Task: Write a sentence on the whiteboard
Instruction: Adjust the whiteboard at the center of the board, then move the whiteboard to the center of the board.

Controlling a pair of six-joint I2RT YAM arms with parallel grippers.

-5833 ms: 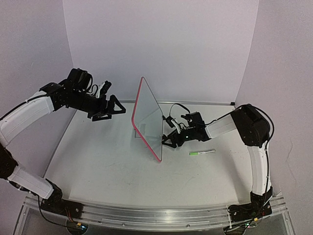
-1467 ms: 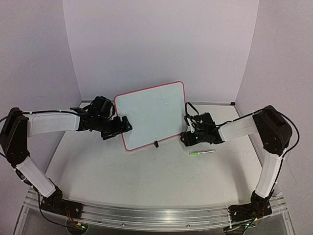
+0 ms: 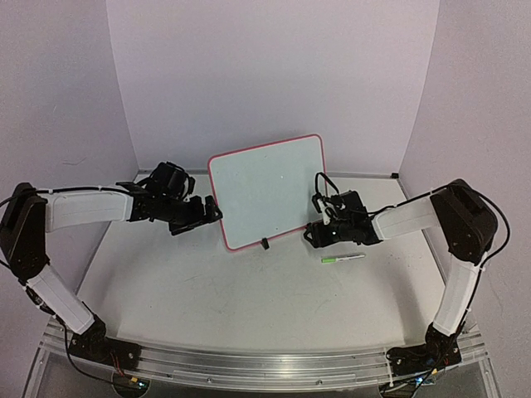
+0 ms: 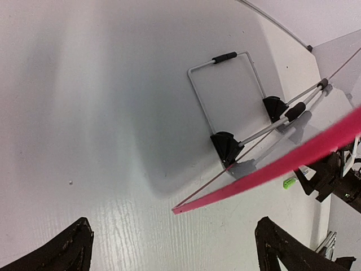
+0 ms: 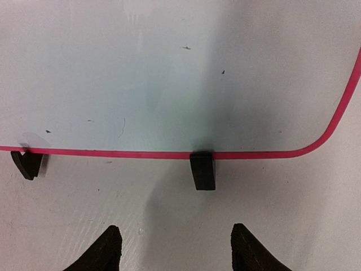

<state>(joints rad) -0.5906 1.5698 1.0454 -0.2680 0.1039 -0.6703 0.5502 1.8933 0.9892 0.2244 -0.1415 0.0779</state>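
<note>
- Whiteboard (image 3: 270, 191) stands upright near the middle of the table (image 3: 207, 290) with its glossy face toward the arm bases. It leans back on a wire stand (image 4: 225, 90), and two black clip feet (image 5: 202, 170) sit on its lower red-pink edge.
- The face is blank apart from a few dark specks. The sentence is not yet begun.
- Left pincer (image 3: 207, 214): fingers apart with nothing between them, just beside the board's left edge. Its wrist view shows the frame ahead of the tips, not between them. Contact cannot be told.
- Right pincer (image 3: 311, 235): fingers apart and empty, low over the table, just in front of the board's lower right part and facing a clip foot.
- Marker (image 3: 343, 259) lies flat on the table just beside the right pincer on the near side, green cap toward the board. Neither arm holds it.
- Judgement: the board is set up, so the step in hand is fetching the marker. The right arm is nearest.
- To do it well:
  - Draw the right pincer back from the frame before turning, so no finger catches the foot.
  - Straddle the barrel across its width, away from the cap, leaving the cap free for the left pincer to pull.
- Risk: the stand looks light, and a push on the face could slide or tip the board. Brace the left edge with the left pincer and keep pen pressure low.
</note>
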